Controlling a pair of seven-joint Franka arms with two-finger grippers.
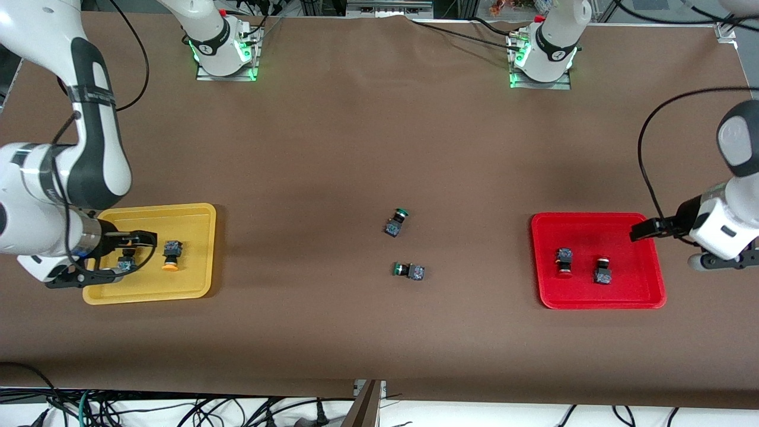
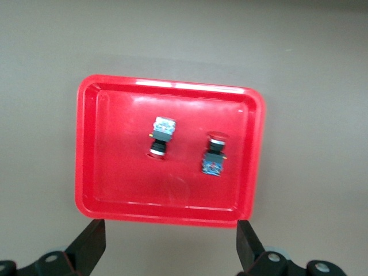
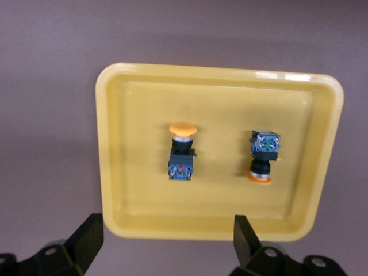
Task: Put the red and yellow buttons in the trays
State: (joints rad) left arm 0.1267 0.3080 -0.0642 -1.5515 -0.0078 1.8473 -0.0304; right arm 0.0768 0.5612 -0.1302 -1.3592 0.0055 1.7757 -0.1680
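Already both yellow buttons point(image 1: 171, 255) lie on their sides in the yellow tray point(image 1: 195, 214) at the right arm's end of the desk point(image 1: 379, 148), under the right tool point(image 3: 167, 241), which hangs over that tray spread wide and empty. Midway along the desk lie two green-capped switches point(image 1: 396, 222), not part of the job, and at the left arm's end both red buttons point(image 1: 564, 261) rest in the red tray point(image 1: 593, 219), with the left tool point(image 2: 171, 244) spread wide and empty over that tray's edge. Such switches look light, rigid and apt to roll on their round caps, so the square dark body seems the safest place to grip.
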